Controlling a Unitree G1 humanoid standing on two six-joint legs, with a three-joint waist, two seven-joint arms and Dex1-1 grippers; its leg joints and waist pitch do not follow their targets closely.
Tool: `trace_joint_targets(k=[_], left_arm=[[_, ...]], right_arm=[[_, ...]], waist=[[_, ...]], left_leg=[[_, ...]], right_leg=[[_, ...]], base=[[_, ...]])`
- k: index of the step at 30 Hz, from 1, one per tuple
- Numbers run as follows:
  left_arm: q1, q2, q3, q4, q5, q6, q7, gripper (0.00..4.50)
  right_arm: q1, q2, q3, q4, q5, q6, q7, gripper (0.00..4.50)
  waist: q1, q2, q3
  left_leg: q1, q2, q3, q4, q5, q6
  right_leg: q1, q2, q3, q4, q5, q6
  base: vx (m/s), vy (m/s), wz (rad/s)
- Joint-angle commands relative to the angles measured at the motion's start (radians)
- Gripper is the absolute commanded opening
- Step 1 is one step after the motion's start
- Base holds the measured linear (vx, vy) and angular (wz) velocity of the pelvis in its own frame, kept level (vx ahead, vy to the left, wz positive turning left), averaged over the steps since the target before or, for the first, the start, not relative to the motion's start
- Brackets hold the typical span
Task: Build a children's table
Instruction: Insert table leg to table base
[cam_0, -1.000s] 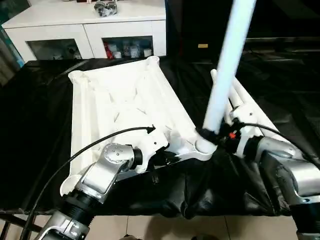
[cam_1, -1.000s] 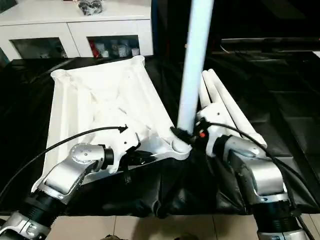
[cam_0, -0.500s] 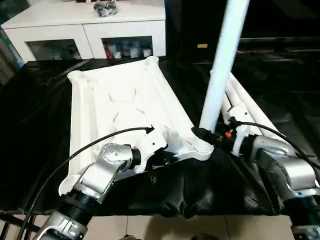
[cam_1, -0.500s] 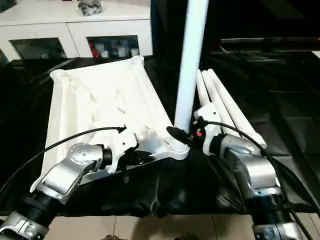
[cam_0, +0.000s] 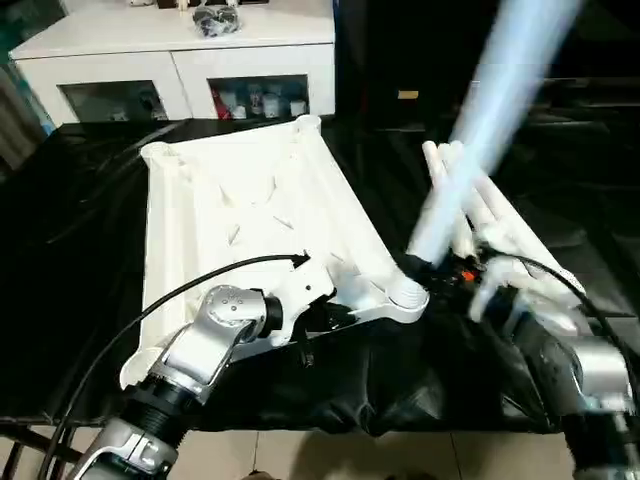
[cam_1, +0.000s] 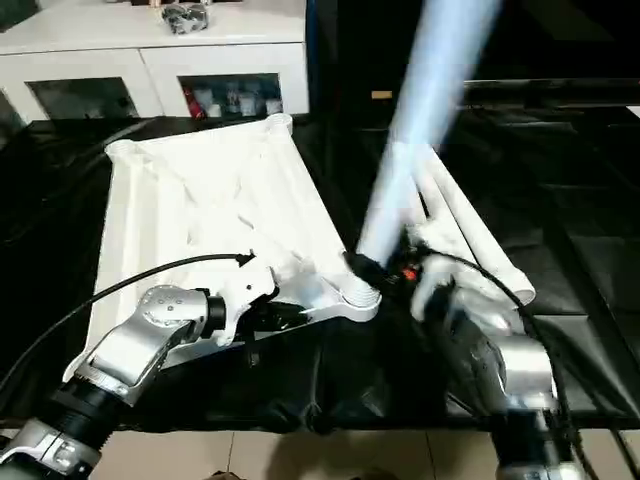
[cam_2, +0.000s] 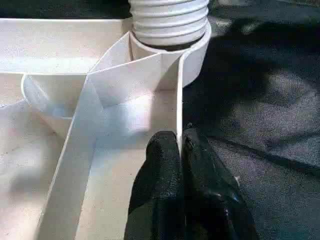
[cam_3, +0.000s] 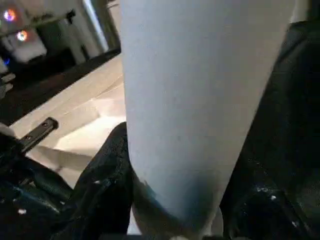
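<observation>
The white plastic tabletop (cam_0: 240, 215) lies upside down on a desk (cam_0: 70, 250) draped in black cloth, its ribbed underside facing up and round sockets showing at its corners. Behind it, against the far wall, stands a white cabinet (cam_0: 190, 70) with glass-fronted doors and small items on top.

At the near edge of the tabletop, the left hand (cam_2: 181, 150) has its two black fingers pressed together on the thin upright rim of the tabletop, pinching it just beside the near right corner socket (cam_0: 405, 297). A black cable (cam_0: 180, 290) arcs over the silver left forearm toward the wrist. In the left wrist view, the threaded, ribbed end of a leg sits in that corner socket, right beyond the fingertips.

From that socket a long white tapered leg (cam_0: 490, 120) rises, leaning to the right and away from the robot, its upper part blurred. The right hand (cam_0: 437, 277) is clamped around the lower end of this leg just above the socket; the right wrist view shows a black finger (cam_3: 107, 185) on each side of the tube, pressed against its wall.

To the right of the tabletop, behind the right hand, the spare legs (cam_1: 465, 225) lie side by side on the black cloth, pointing away from the robot.
</observation>
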Motion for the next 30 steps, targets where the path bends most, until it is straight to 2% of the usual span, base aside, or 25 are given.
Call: trace_joint_targets(k=[1,6,9,11,13,15,16,17,18,20,21,23,24,27,28,30], left_arm=[[-0.025,0.001,0.032,0.009,-0.013,-0.032,0.018,0.00],[-0.038,-0.008,0.037,0.033,-0.009,-0.041,0.028,0.00],[-0.044,-0.010,0.036,0.042,-0.007,-0.046,0.027,0.00],[-0.049,-0.007,0.032,0.046,-0.002,-0.052,0.026,0.00],[-0.049,-0.004,0.029,0.047,0.001,-0.054,0.025,0.00],[-0.050,0.000,0.024,0.051,0.009,-0.061,0.023,0.00],[-0.051,0.001,0.021,0.054,0.012,-0.064,0.022,0.00],[-0.051,0.001,0.020,0.056,0.013,-0.067,0.021,0.00],[-0.051,0.001,0.018,0.057,0.014,-0.069,0.020,0.00],[-0.051,0.001,0.017,0.058,0.014,-0.070,0.018,0.00],[-0.053,0.003,0.014,0.059,0.016,-0.072,0.015,0.00],[-0.053,0.004,0.012,0.060,0.017,-0.074,0.013,0.00],[-0.053,0.005,0.011,0.058,0.017,-0.074,0.011,0.00],[-0.051,0.007,0.007,0.050,0.017,-0.073,0.005,0.00],[-0.051,0.008,0.006,0.048,0.017,-0.073,0.003,0.00],[-0.050,0.011,0.005,0.044,0.018,-0.072,-0.003,0.00]], right_arm=[[0.047,0.002,0.006,0.042,-0.020,0.022,-0.013,1.88],[0.088,0.034,-0.023,0.051,-0.001,-0.014,-0.022,1.88],[0.108,0.026,0.007,0.028,-0.035,-0.043,-0.021,1.88],[0.116,-0.012,0.074,-0.026,-0.102,-0.068,-0.014,1.88],[0.115,-0.021,0.089,-0.040,-0.113,-0.065,-0.012,1.88],[0.106,-0.037,0.116,-0.055,-0.142,-0.059,-0.008,1.88],[0.099,-0.043,0.128,-0.057,-0.158,-0.060,-0.003,1.88],[0.092,-0.049,0.139,-0.057,-0.169,-0.062,0.002,1.88],[0.077,-0.054,0.151,-0.054,-0.179,-0.058,0.005,1.88],[0.065,-0.058,0.160,-0.050,-0.184,-0.054,0.008,1.88],[0.041,-0.068,0.179,-0.034,-0.194,-0.050,0.020,1.88],[0.027,-0.074,0.193,-0.023,-0.202,-0.050,0.030,1.88],[0.012,-0.078,0.202,-0.011,-0.207,-0.046,0.042,1.88],[-0.027,-0.083,0.218,0.023,-0.215,-0.041,0.075,1.88],[-0.037,-0.084,0.222,0.031,-0.218,-0.040,0.083,1.88],[-0.053,-0.085,0.227,0.043,-0.219,-0.038,0.097,1.88]], waist=[[0.004,-0.016,-0.050],[0.003,-0.016,-0.050],[0.001,-0.016,-0.047],[0.001,-0.017,-0.045],[0.000,-0.017,-0.045],[-0.001,-0.018,-0.045],[-0.003,-0.021,-0.045],[-0.003,-0.020,-0.044],[-0.003,-0.022,-0.044],[-0.005,-0.020,-0.045],[-0.006,-0.024,-0.044],[-0.009,-0.020,-0.045],[-0.011,-0.025,-0.044],[-0.017,-0.027,-0.043],[-0.018,-0.026,-0.042],[-0.022,-0.034,-0.042]], left_leg=[[0.009,0.072,-0.032,-0.092,-0.293,0.042],[0.007,0.072,-0.034,-0.095,-0.316,0.036],[0.008,0.071,-0.035,-0.097,-0.344,0.027],[0.009,0.071,-0.036,-0.098,-0.355,0.021],[0.008,0.071,-0.037,-0.099,-0.355,0.019],[0.008,0.070,-0.038,-0.098,-0.363,0.021],[0.007,0.070,-0.039,-0.098,-0.364,0.023],[0.008,0.070,-0.039,-0.099,-0.365,0.023],[0.008,0.071,-0.039,-0.099,-0.366,0.023],[0.005,0.072,-0.040,-0.102,-0.364,0.023],[0.005,0.072,-0.040,-0.102,-0.366,0.025],[0.006,0.072,-0.041,-0.102,-0.374,0.025],[0.005,0.073,-0.042,-0.102,-0.375,0.026],[0.005,0.072,-0.042,-0.101,-0.391,0.025],[0.009,0.073,-0.041,-0.102,-0.400,0.020],[0.006,0.073,-0.042,-0.103,-0.404,0.019]], right_leg=[[0.040,-0.064,0.045,-0.096,-0.401,-0.202],[0.039,-0.066,0.045,-0.100,-0.426,-0.189],[0.035,-0.067,0.045,-0.105,-0.478,-0.170],[0.033,-0.065,0.044,-0.109,-0.512,-0.152],[0.032,-0.066,0.045,-0.110,-0.527,-0.139],[0.031,-0.067,0.045,-0.112,-0.548,-0.132],[0.030,-0.067,0.045,-0.113,-0.563,-0.126],[0.029,-0.067,0.045,-0.114,-0.567,-0.125],[0.028,-0.067,0.044,-0.115,-0.568,-0.125],[0.031,-0.067,0.043,-0.113,-0.546,-0.129],[0.030,-0.067,0.044,-0.114,-0.546,-0.128],[0.031,-0.068,0.042,-0.113,-0.541,-0.135],[0.031,-0.068,0.043,-0.113,-0.535,-0.138],[0.030,-0.070,0.042,-0.113,-0.544,-0.147],[0.026,-0.069,0.043,-0.116,-0.552,-0.144],[0.029,-0.069,0.043,-0.116,-0.552,-0.144]], base=[[0.000,0.000,0.00],[0.000,0.000,0.00],[0.000,0.000,0.00],[0.000,0.000,0.00],[0.000,0.000,0.00],[0.000,0.000,0.00],[0.000,0.000,0.00],[0.000,0.000,0.00],[0.000,0.000,0.00],[0.000,0.000,0.00],[0.000,0.000,0.00],[0.000,0.000,0.00],[0.000,0.000,0.00],[0.000,0.000,0.00],[0.000,0.000,0.00],[0.000,0.000,0.00]])
